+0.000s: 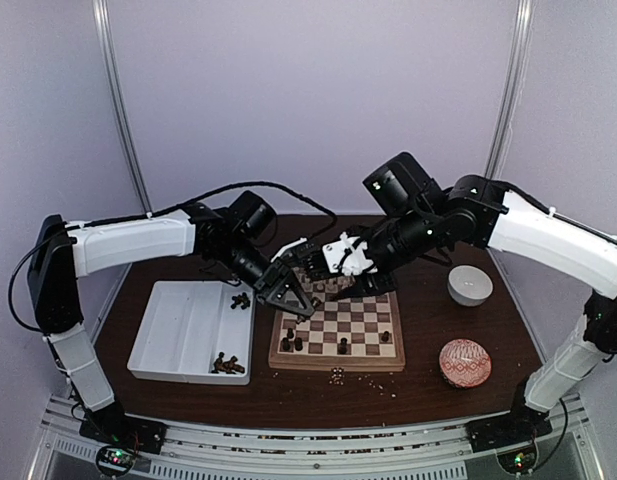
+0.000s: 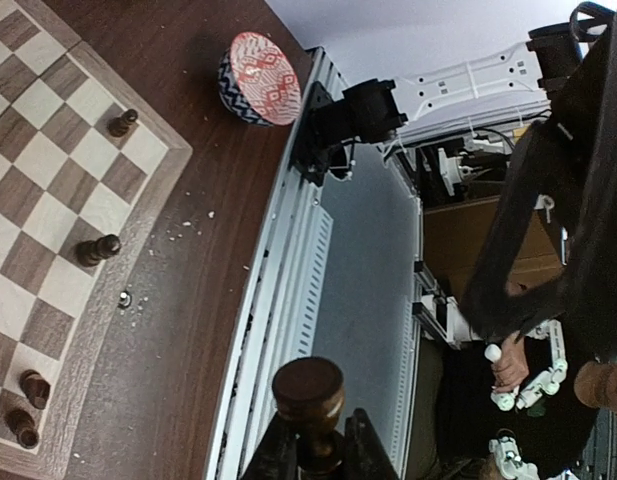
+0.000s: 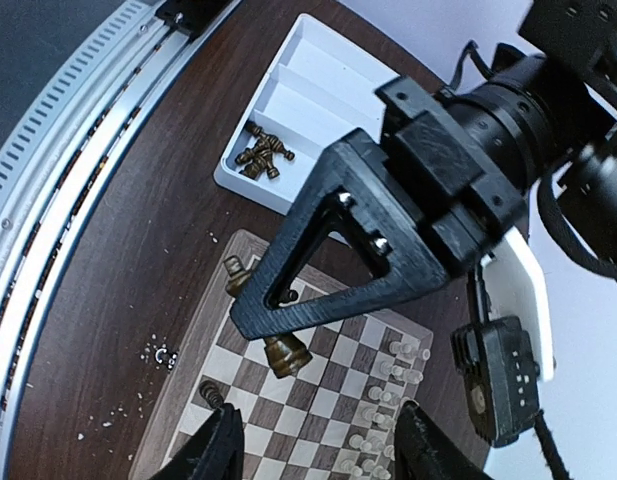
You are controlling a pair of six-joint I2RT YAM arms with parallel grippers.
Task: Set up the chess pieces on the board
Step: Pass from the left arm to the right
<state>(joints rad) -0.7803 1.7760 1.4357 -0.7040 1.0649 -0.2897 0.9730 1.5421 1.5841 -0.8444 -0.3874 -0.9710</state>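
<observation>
The board (image 1: 333, 362) lies mid-table. Dark chess pieces (image 1: 292, 341) stand along its near rows, with more of them (image 2: 96, 249) in the left wrist view. Cream-white pieces (image 3: 392, 396) crowd its far side. My left gripper (image 1: 288, 293) hangs over the board's far-left part, shut on a dark chess piece (image 2: 308, 395). The right wrist view shows that held piece (image 3: 286, 352) hanging under the black fingers (image 3: 318, 270). My right gripper (image 3: 323, 452) hovers open above the board (image 3: 318, 425), empty. More dark pieces (image 1: 228, 364) lie in the white tray (image 1: 178, 325).
A white bowl (image 1: 470, 285) sits right of the board and a red patterned bowl (image 1: 464, 362) sits at the near right. Pale crumbs (image 1: 338, 377) lie in front of the board. The two grippers hang close together over the board's far side.
</observation>
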